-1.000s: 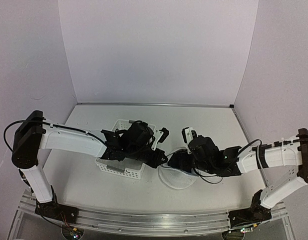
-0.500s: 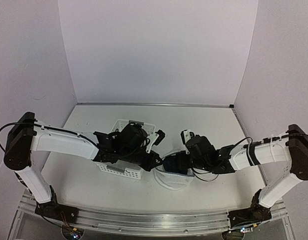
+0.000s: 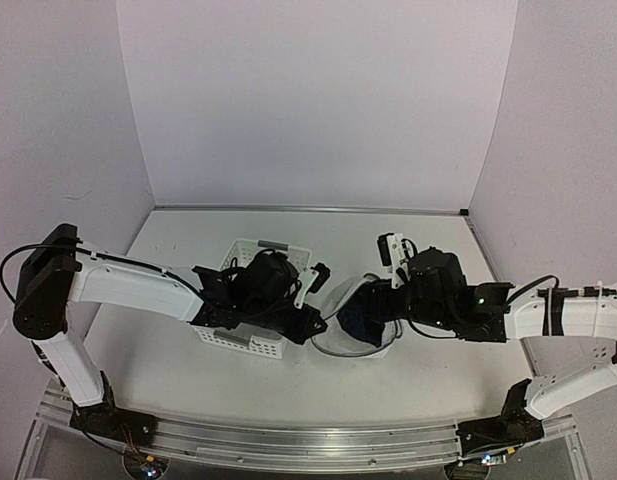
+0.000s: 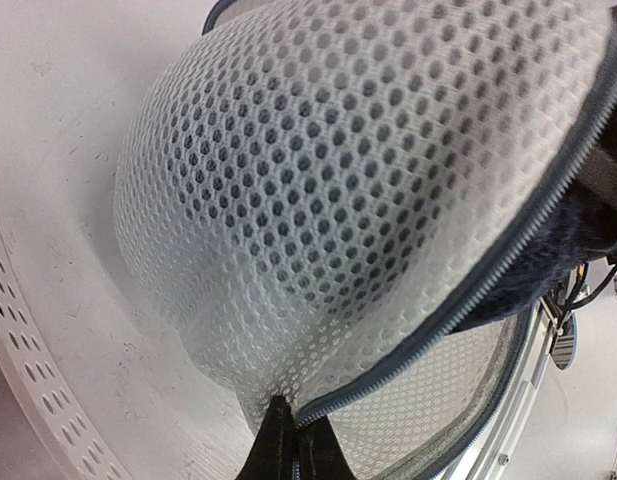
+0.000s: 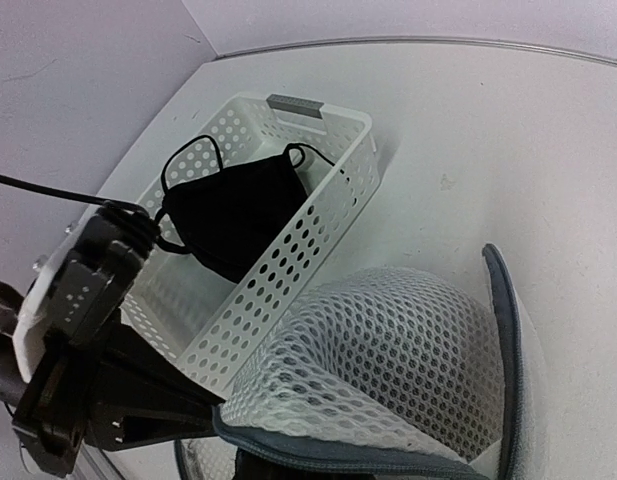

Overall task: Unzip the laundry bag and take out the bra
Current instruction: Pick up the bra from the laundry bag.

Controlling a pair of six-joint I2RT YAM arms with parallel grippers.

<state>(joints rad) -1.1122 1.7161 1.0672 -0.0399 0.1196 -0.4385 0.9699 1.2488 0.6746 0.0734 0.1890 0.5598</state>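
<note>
From overhead the light is even and soft. The desk [image 3: 428, 240] reads bright, with only a faint, diffuse shadow beneath the basket [image 3: 243, 340], and the rail [image 3: 308, 440] at the bottom edge bows slightly. On my left wrist camera the laundry bag [image 4: 328, 200] mesh is crisp mid-frame but smears toward the top right corner. My right wrist view is clear, without glare, with the nearest mesh a touch soft.

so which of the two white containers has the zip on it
The round white mesh laundry bag: a grey zip runs along its edge, partly open. The rectangular white plastic lattice basket is open-topped and has no zip.
</note>
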